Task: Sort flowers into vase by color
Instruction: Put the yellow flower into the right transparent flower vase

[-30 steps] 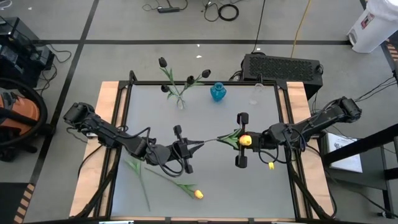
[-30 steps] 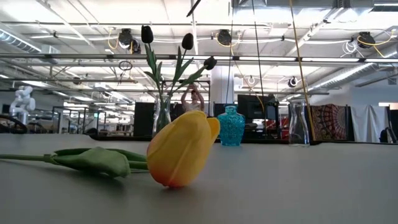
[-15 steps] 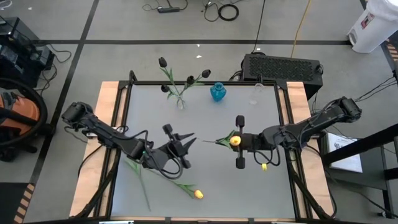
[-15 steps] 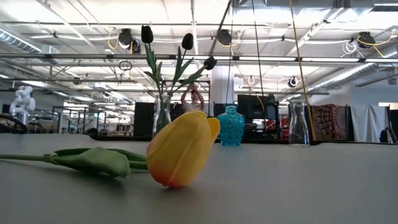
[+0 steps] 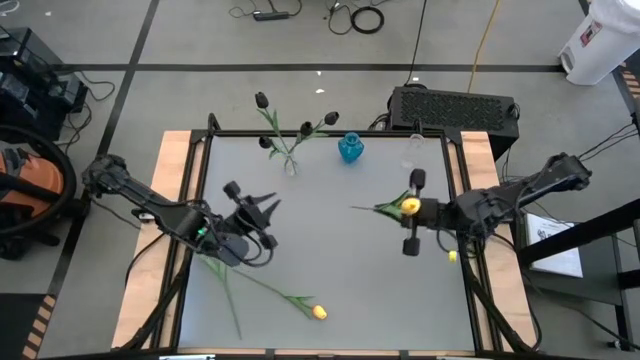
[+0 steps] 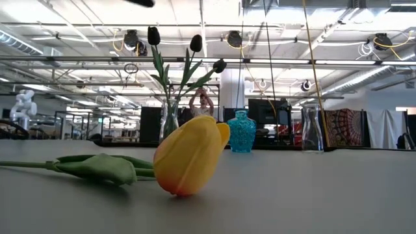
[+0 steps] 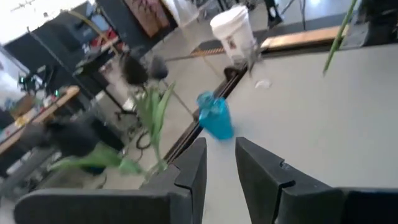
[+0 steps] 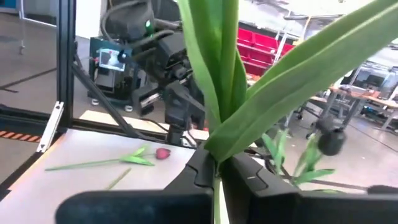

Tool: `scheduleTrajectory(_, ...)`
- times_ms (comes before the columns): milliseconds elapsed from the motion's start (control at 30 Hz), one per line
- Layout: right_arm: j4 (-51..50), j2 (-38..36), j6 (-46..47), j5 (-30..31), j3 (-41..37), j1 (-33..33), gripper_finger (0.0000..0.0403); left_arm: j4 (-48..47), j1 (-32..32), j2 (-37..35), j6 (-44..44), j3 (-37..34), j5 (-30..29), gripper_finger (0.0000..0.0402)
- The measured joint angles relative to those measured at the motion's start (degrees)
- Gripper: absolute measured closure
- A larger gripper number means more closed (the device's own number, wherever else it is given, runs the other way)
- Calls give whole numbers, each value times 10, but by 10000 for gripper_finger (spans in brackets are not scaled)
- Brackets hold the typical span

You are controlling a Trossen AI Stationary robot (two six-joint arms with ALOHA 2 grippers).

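My right gripper [image 5: 404,208] is over the table's right half, shut on a yellow tulip [image 5: 408,207]. Its green stem and leaves [image 5: 375,208] point toward the table's left. My left gripper [image 5: 264,207] is open over the left half and holds nothing. A second yellow tulip [image 5: 318,312] lies on its side near the near edge; it fills the low view [image 6: 188,156]. A dark red-purple tulip [image 8: 163,154] lies on the table near the left arm. Black tulips [image 5: 262,100] stand by their stems in a clear vase [image 5: 290,165]. My right gripper pinches the yellow tulip between its two fingers at the base of the leaves [image 8: 214,158], close to the bud head. The fingers come level from the table's right and cross the stem. The flower is lifted clear, and its leaves fan out past the fingertips.
A blue vase [image 5: 350,149] and a clear vase with nothing in it [image 5: 412,150] stand along the far edge, right of the black-tulip vase. A loose green stem [image 5: 228,295] lies by the left arm. Wooden rails frame the table's left and right sides.
My left gripper opened, let go of the yellow tulip's stem end and drew back toward the table's left and far edges. My right gripper kept the tulip, went briefly left, then carried it toward the right and far edges. The flower now hangs from the right gripper alone.
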Motion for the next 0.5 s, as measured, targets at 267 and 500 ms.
scheduleTrajectory(267, -96, -76, -16, 125, 0, 0, 400, -252, 0, -41, -202, 0, -11, 308)
scheduleTrajectory(500, -160, -125, -19, 212, 0, -10, 399, -402, 0, -41, -361, -19, -35, 308)
